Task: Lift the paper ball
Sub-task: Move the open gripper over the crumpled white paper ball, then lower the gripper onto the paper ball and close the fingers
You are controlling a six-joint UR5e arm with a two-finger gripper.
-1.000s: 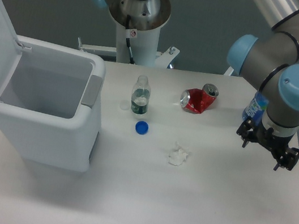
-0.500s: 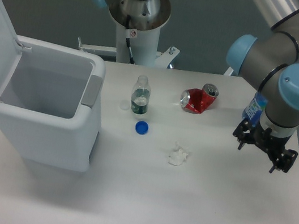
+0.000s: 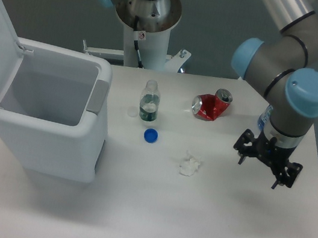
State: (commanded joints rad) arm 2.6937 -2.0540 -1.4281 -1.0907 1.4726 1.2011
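Observation:
The paper ball [image 3: 189, 164] is a small crumpled white wad lying on the white table [image 3: 202, 224], just right of the table's middle. My gripper [image 3: 258, 170] hangs above the table to the right of the ball, well apart from it. Its two dark fingers [image 3: 241, 157] are spread wide and nothing is between them. The round blue bottle cap [image 3: 151, 135] lies up and left of the ball. The crushed red can [image 3: 211, 106] lies behind the ball.
A small clear bottle [image 3: 149, 101] stands upright behind the cap. A large white bin [image 3: 44, 113] with its lid open stands at the left. The arm's base post [image 3: 143, 25] rises at the back edge. The table's right edge is near the gripper.
My gripper has moved left toward the paper ball and slightly down, still open. The ball, cap, can and bottle have not moved.

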